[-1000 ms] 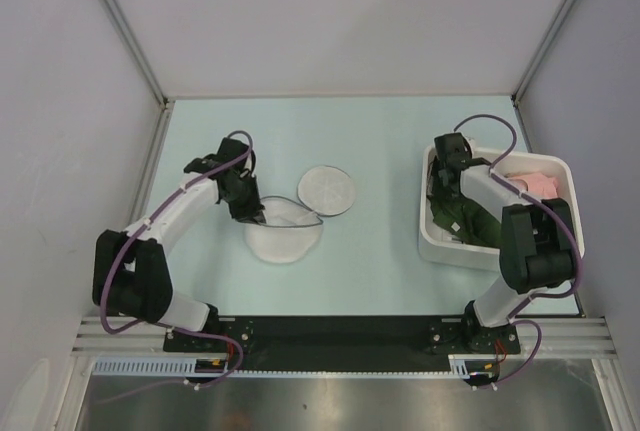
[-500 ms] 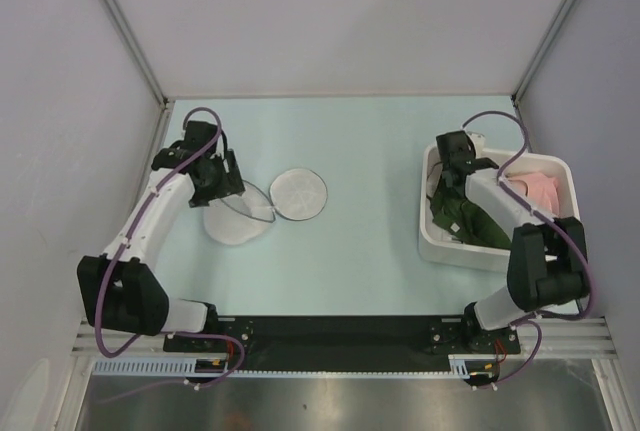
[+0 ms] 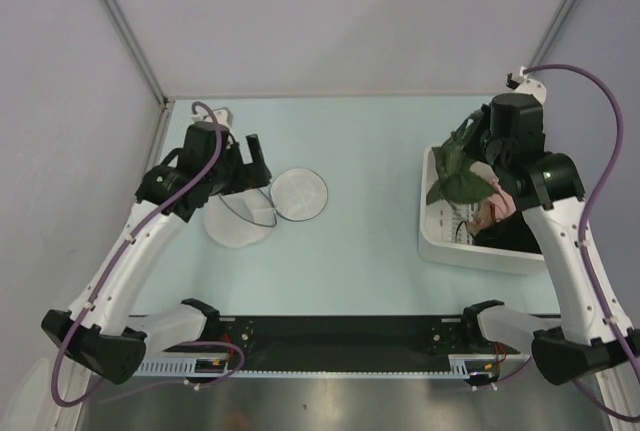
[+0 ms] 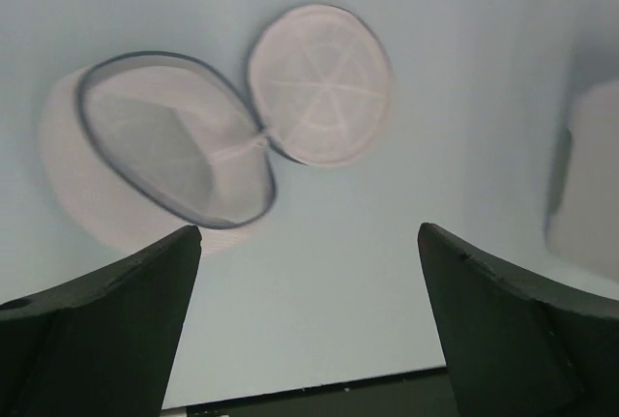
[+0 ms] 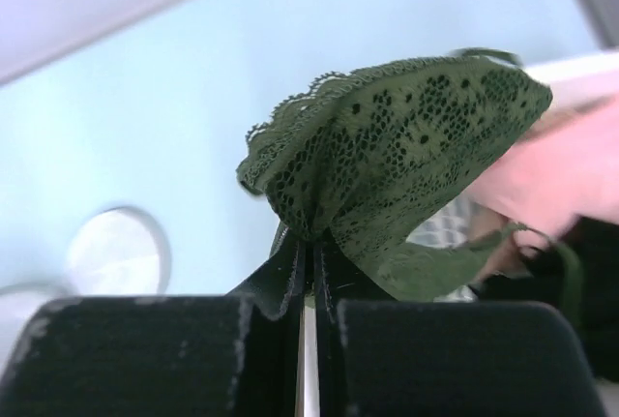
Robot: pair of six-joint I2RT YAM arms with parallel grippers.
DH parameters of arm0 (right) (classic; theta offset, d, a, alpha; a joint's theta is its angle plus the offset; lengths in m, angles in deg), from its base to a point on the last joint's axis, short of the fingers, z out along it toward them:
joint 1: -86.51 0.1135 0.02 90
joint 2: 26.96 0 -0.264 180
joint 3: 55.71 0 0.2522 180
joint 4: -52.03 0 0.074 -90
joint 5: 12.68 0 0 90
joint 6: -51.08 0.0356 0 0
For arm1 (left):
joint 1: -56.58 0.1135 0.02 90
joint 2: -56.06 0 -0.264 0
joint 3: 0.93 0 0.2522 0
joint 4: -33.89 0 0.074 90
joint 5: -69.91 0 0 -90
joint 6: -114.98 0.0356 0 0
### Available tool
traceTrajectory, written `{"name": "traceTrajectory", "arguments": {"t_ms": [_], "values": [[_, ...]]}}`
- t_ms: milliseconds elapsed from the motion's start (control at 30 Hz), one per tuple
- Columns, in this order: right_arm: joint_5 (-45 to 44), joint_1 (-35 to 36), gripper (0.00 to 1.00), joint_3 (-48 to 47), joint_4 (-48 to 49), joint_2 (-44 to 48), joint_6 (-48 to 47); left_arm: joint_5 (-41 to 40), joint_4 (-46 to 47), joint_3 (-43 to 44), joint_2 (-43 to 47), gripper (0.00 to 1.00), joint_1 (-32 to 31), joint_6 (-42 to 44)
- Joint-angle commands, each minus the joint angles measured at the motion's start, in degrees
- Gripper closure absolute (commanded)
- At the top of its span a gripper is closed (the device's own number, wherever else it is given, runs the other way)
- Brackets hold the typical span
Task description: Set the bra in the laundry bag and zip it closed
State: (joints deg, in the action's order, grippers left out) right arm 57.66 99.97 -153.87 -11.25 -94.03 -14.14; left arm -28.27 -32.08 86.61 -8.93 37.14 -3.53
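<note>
So the right tool point(image 5: 308, 272) is clamped shut on a thin edge of the bra point(image 5: 406, 146), and the lacy green cup fans out from the pinch, hanging in the air over the white bin point(image 3: 470, 251) at the right edge of the table point(image 3: 380, 151). A strap looks like it trails back toward the bin, so the carry probably wants a bit more height first, or it might snag the pink garment point(image 3: 500, 206) on the way out. The laundry bag point(image 4: 184, 156) lies unzipped near the left edge, with its round lid flap point(image 4: 319, 83) folded open toward the middle of the table and joined to the base at just one spot. Only mesh shows inside it. The left tool point(image 4: 309, 330) hovers above it with its jaws spread wide, gripping nothing. A good move is probably to bring the bra low over the open base, not the flap, and let it bunch into the rim before letting go, since the bra is about as wide as the bag and floppy. The left tool could pin the rim so the bag doesn't slide. The bin holds the pink garment and a black garment point(image 3: 510, 236) at its near side.
</note>
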Motion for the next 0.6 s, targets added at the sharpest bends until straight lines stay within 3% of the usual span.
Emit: {"name": "traceTrajectory", "arguments": {"t_ms": [0,167,367,567], "values": [[6.38,5.34,1.00,-6.73,-0.76,4.56,-2.36,1.68,3.42,3.65,1.44,0.00,-10.41,-2.34],[5.07,9.66,1.00,-15.16,0.03,5.63,-3.59,3.35,6.67,5.14,1.97,0.00,-14.04,-4.70],[27.08,9.66,1.00,-21.42,6.62,3.97,-3.08,3.79,8.35,6.20,4.17,0.00,-14.22,-6.73],[41.43,10.45,1.00,-12.21,20.93,1.15,4.83,4.23,7.29,4.19,9.87,0.01,-14.13,-9.98]]}}
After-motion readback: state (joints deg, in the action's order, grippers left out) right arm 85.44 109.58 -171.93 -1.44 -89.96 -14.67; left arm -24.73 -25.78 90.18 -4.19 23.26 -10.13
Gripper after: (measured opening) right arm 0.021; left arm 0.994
